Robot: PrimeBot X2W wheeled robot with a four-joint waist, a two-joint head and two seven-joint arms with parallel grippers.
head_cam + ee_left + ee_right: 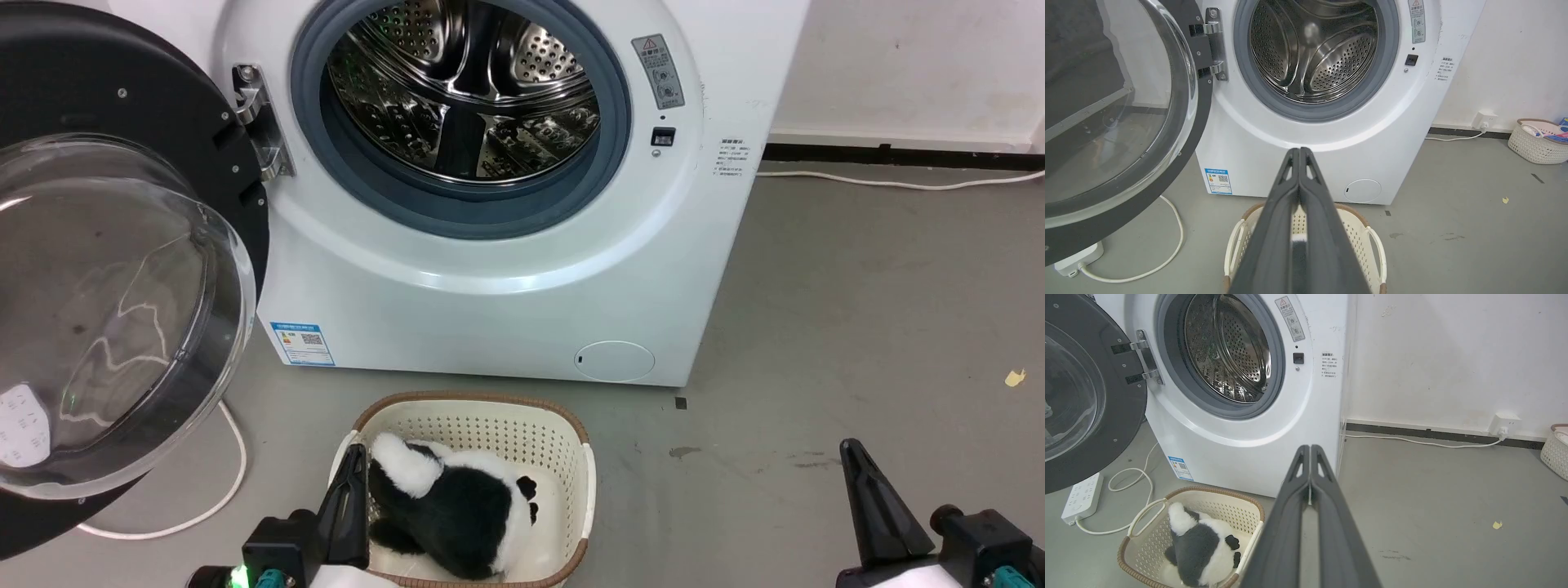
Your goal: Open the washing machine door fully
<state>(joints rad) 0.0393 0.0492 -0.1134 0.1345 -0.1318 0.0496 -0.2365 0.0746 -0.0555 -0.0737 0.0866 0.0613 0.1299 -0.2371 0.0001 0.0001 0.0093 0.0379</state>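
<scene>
door (pixel 163 106) hangs wide open on the washer (pixel 490 302) (steel drum (pixel 465 90) exposed); left fingers (pixel 1282 204) and right fingers (pixel 1331 506) each pressed together, apart from it.

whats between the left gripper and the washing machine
In the head view, the cream basket with a black-and-white plush toy sits there, then grey floor.

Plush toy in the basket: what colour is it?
The plush toy is black and white; clearest in right wrist view.

light: bright, even | glare: washing machine door (pixel 122 286) glass, steel drum (pixel 465 90) | shadows: soft | wrist-view edges: bowed
</scene>
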